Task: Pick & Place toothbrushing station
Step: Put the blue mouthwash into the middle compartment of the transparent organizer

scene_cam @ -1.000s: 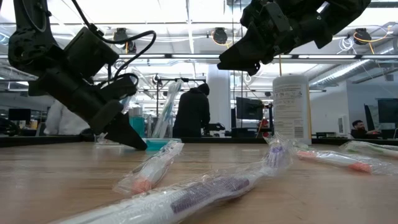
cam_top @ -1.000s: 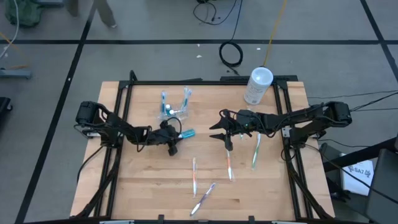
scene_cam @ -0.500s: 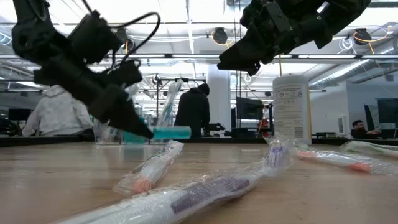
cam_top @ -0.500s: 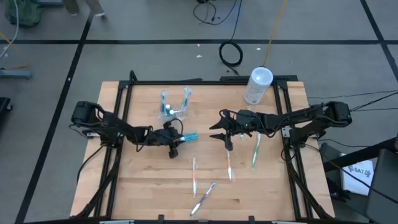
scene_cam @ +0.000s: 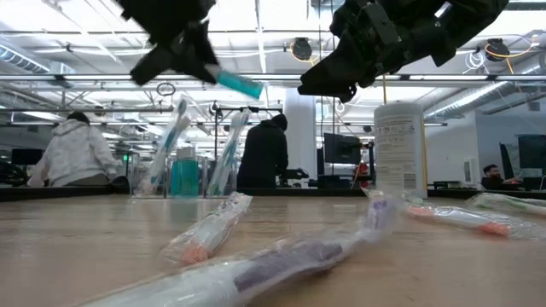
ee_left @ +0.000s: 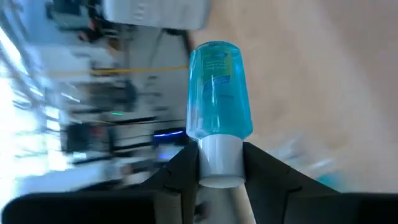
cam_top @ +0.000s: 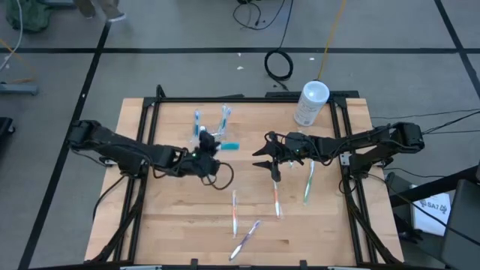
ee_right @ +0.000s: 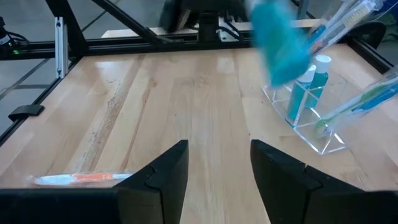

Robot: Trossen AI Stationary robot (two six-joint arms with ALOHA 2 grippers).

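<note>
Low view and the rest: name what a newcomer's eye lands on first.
The left gripper holds a small teal bottle by its white cap, high above the table and close to the clear plastic cup with toothbrushes in it. The right gripper hangs open mid-table, over wrapped toothbrushes strewn on the wood.

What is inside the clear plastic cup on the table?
The clear cup holds two teal bottles with white caps and wrapped toothbrushes leaning out of it. Its bottom is hard to see. The left claw holds another teal bottle.
</note>
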